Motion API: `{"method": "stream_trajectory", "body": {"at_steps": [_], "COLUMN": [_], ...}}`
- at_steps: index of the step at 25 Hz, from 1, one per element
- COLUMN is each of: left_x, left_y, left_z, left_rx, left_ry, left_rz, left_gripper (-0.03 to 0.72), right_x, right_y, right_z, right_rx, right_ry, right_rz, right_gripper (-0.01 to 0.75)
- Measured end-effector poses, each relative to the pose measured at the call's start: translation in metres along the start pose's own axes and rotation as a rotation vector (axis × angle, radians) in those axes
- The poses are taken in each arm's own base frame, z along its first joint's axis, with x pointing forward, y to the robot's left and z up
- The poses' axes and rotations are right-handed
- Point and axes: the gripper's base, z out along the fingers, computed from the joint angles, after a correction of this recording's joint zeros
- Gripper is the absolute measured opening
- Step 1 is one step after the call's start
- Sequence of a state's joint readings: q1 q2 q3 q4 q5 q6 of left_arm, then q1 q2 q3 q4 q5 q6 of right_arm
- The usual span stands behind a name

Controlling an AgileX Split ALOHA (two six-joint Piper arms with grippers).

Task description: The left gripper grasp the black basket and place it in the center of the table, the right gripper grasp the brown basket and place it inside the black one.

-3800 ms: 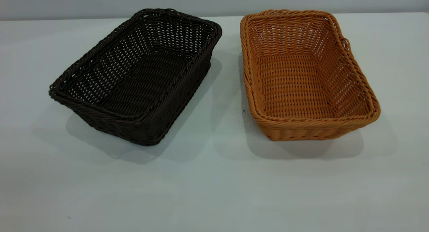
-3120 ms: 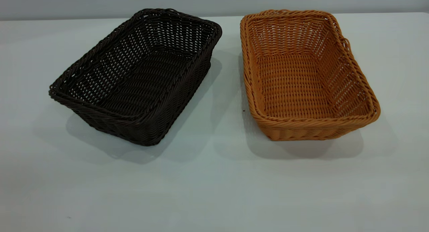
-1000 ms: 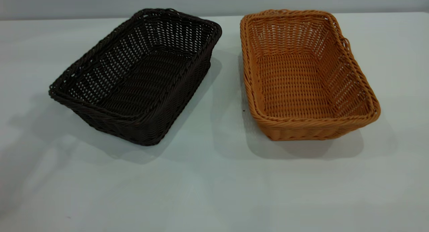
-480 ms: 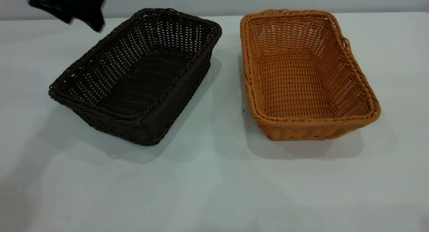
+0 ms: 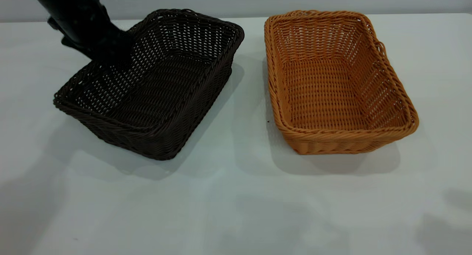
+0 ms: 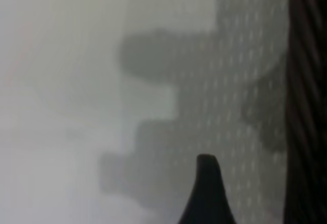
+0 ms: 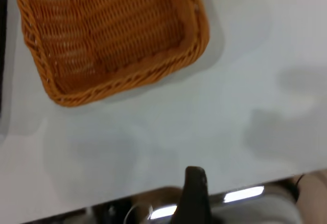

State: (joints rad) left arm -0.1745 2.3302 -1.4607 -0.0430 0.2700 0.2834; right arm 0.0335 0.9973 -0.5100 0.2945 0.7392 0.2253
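Soft, even light falls from above on the pale desk [image 5: 236, 196], with no glare. The black basket [image 5: 155, 85] and brown basket [image 5: 335, 85] are sharp and cast wide, faint shadows toward the lower frame. The left gripper [image 5: 99, 45] at upper left is smeared by motion blur. The left wrist view is wholly out of focus, with grey shadow shapes, a dark gripper finger and the black basket's rim at right. The right wrist view is mildly soft.
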Motion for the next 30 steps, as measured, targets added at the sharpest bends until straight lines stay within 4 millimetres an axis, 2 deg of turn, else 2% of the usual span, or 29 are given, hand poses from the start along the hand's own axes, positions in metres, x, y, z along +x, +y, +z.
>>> {"method": "stream_trajectory", "body": {"at_steps": [3, 6, 11, 17, 21, 24, 30], "left_x": [0.003, 0.004, 0.001, -0.011, -0.02, -0.023, -0.019], "left_y": [-0.003, -0.007, -0.009, -0.005, 0.004, 0.012, 0.028], "left_z": [0.01, 0.016, 0.013, -0.01, -0.03, -0.038, -0.039], "left_rx": [0.001, 0.005, 0.007, -0.005, -0.028, -0.046, -0.063], "left_ry": [0.002, 0.001, -0.018, -0.065, -0.115, -0.142, -0.141], "left_rz": [0.004, 0.012, 0.008, 0.007, 0.01, 0.013, -0.013], "left_gripper": [0.504, 0.414, 0.095, 0.085, 0.084, 0.084, 0.083], "right_x": [-0.005, -0.01, -0.019, -0.032, -0.03, -0.026, -0.018], "right_y": [0.003, 0.006, 0.016, 0.04, 0.053, 0.05, 0.038], "right_z": [0.018, 0.037, 0.072, 0.121, 0.163, 0.191, 0.235], "right_rx": [-0.016, -0.051, -0.149, -0.262, -0.269, -0.24, -0.174], "right_ry": [0.06, 0.11, 0.214, 0.32, 0.401, 0.446, 0.497], "right_rz": [0.044, 0.081, 0.167, 0.308, 0.449, 0.581, 0.749], "right_gripper": [0.565, 0.565, 0.565, 0.565, 0.565, 0.565, 0.563]}}
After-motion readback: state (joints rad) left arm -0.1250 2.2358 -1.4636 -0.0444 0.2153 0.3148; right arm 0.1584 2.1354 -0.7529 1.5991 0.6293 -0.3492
